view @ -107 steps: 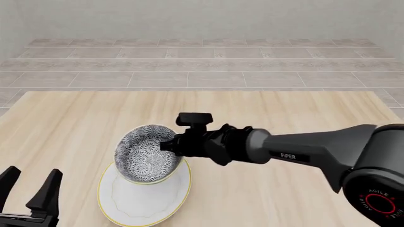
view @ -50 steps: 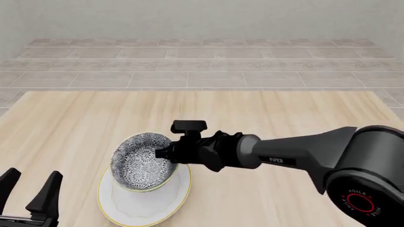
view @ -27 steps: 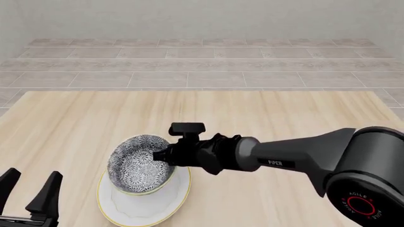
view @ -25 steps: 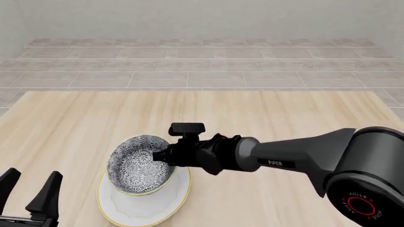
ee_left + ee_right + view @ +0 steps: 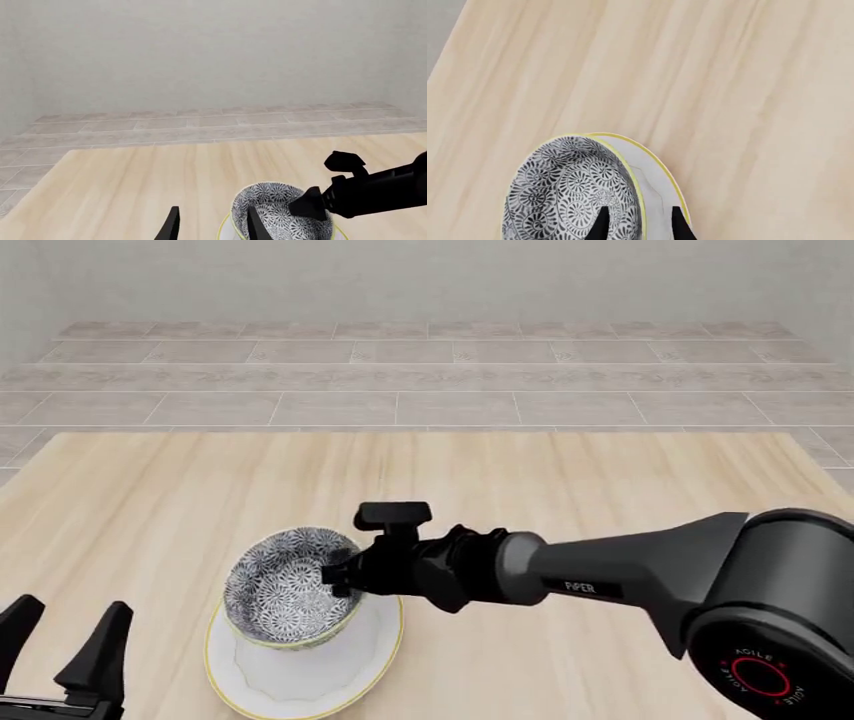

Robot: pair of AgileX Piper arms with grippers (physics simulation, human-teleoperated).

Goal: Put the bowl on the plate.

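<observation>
Clearly the bowl [image 5: 283,587] is a stiff, glazed piece, patterned in dark grey and white inside and out with a thin yellowish rim; I judge it moderately heavy for its size, slick to the touch and liable to chip or crack if dropped or knocked against the plate [image 5: 304,680]. Its rim is the natural place to take hold, one jaw inside and one outside the wall, and that is how the right gripper [image 5: 336,578] is placed: the right wrist view shows the two jaws straddling the rim on the side nearest the arm, spread open, clear of the wall. Such a pinch on smooth glaze could let the bowl swing or slip, so a gentle hand seems wise. The bowl sits over the plate, tilted a little, toward the plate's far left part; whether its foot touches the plate cannot be told. The plate lies near the surface's near edge, left of its middle. The left gripper [image 5: 63,652] hangs by the near left corner, well apart from the dishes, its jaws spread with nothing between them. The surface [image 5: 561,480] is pale wood with a straight grain, flat and smooth. Beyond its far edge runs a floor of grey tiles [image 5: 427,375], ending at a plain pale wall [image 5: 213,55].
</observation>
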